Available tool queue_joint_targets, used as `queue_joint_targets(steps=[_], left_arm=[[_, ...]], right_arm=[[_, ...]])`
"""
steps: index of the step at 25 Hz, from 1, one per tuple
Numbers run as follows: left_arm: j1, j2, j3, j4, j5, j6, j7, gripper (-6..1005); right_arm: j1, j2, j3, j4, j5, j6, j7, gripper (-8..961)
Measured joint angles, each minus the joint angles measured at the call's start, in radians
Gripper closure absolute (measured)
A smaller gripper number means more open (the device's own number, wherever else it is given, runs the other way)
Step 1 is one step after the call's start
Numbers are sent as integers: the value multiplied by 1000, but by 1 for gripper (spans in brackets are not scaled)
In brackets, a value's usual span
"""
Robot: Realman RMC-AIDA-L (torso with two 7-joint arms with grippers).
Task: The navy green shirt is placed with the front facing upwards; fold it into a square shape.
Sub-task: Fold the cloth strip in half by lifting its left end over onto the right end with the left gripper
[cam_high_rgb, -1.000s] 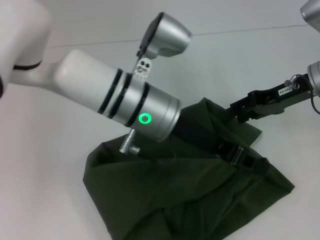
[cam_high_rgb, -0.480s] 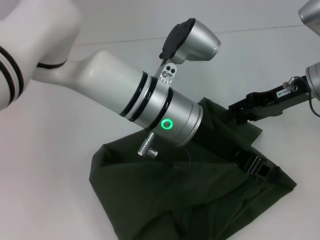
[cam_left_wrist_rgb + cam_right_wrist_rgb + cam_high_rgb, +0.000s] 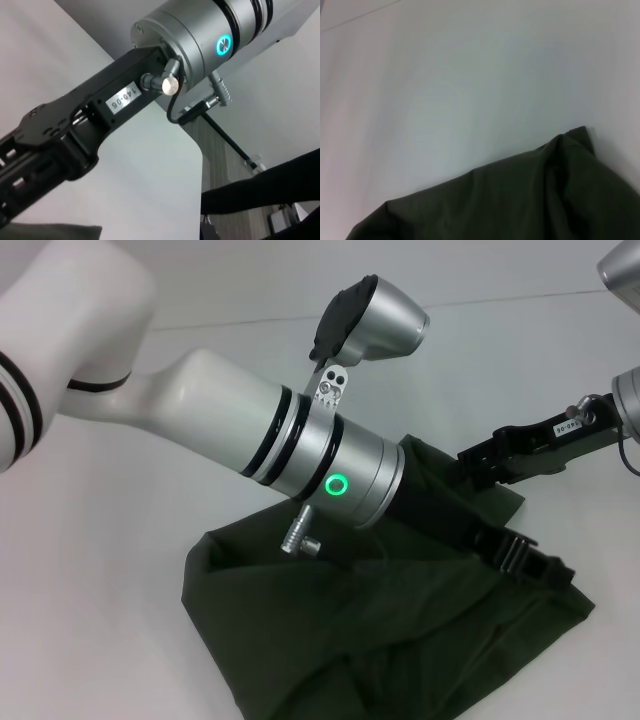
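The navy green shirt (image 3: 380,640) lies bunched and creased on the white table at the lower middle of the head view, showing plain green cloth with no lettering in sight. My left arm crosses from the upper left, and its left gripper (image 3: 520,560) rests on a raised fold near the shirt's right side, shut on the cloth. My right gripper (image 3: 470,465) reaches in from the right and meets the shirt's far right corner. The left wrist view shows the right arm's black gripper body (image 3: 75,125) up close. The right wrist view shows a peaked shirt edge (image 3: 520,200).
The white table (image 3: 120,590) stretches bare to the left of and behind the shirt. My left forearm (image 3: 250,430) hides the shirt's far middle part. A table edge and floor (image 3: 225,165) appear beyond the right arm in the left wrist view.
My left arm has swung to the right and its gripper has slid right along the fold, drawing the shirt's left edge slightly rightward. The right gripper has stayed put.
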Motion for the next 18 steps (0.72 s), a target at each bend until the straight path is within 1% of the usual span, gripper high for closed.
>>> queue_joint_targets(steps=[2,6,9,13,14,15,18], left_arm=[[0,0,17,0,0,9,-5,885],[1,0,54,0,1,15,-22,822],[10,0,56,0,8,16,-29,775],[28,6,51,5,10,22,-32,712],[42,11,41,11,11,28,-33,696],[105,42,-16,53,15,57,-37,633],[178,86,-88,105,15,97,-50,444]], right_arm=[[0,0,0,0,0,0,0,380],[1,0,0,0,0,2,0,380],[2,0,0,0,0,3,0,380],[0,-1,0,0,0,4,-1,380],[-2,-2,0,0,0,5,-2,380],[-2,-2,1,0,0,5,-4,380],[-5,-2,3,0,0,4,-8,380]])
